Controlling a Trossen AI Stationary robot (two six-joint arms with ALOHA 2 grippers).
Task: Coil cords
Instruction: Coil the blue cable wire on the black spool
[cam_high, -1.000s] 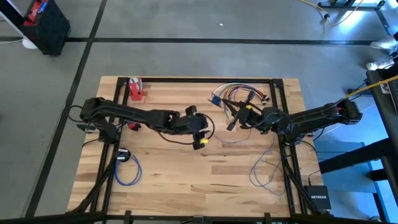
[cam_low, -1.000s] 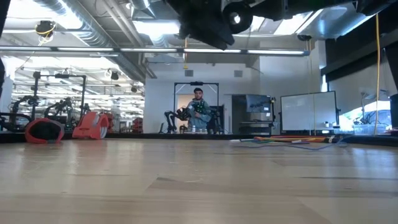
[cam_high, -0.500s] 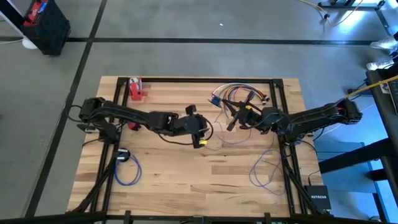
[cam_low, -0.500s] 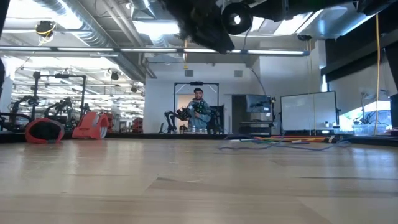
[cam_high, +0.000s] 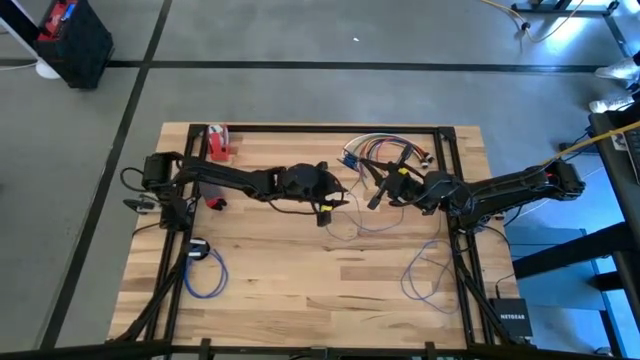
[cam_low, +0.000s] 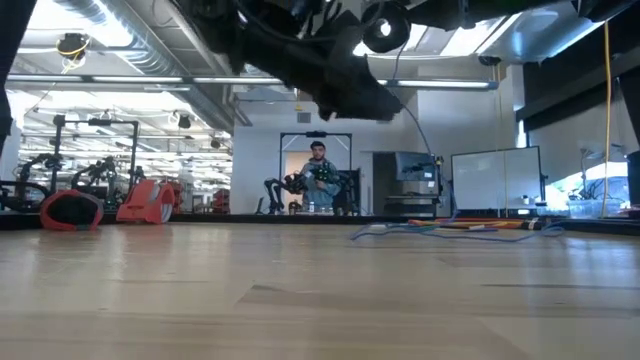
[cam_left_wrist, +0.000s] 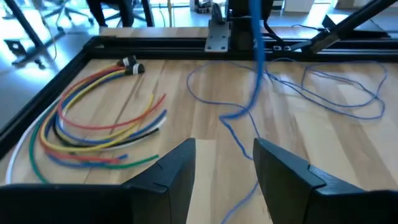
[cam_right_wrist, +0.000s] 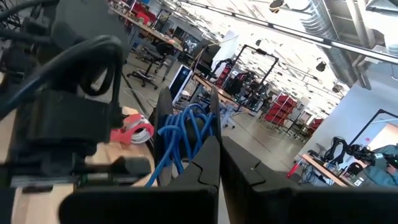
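Cords lie in three spots on the wooden table (cam_high: 300, 270) in the high view. A neat blue loop (cam_high: 205, 272) sits near the left arm's side, so that one looks done. Another blue cord (cam_high: 425, 272) lies loose by the right arm, and a coloured bunch (cam_high: 385, 148) waits at the far edge, so I think much is left. The left gripper (cam_high: 322, 210) and right gripper (cam_high: 372, 198) meet mid-table.

Low view: thin bendy wires (cam_low: 450, 228) lie flat on smooth pale planks.

Left wrist view: its fingers (cam_left_wrist: 177, 171) stand partly open, holding nothing. A skinny blue cord (cam_left_wrist: 255, 74) hangs down in front. Red, yellow and green wires (cam_left_wrist: 93, 134) curve like rainbows.

Right wrist view: its fingers (cam_right_wrist: 205, 168) are pressed together, pinching a bunched blue cord (cam_right_wrist: 183, 134).
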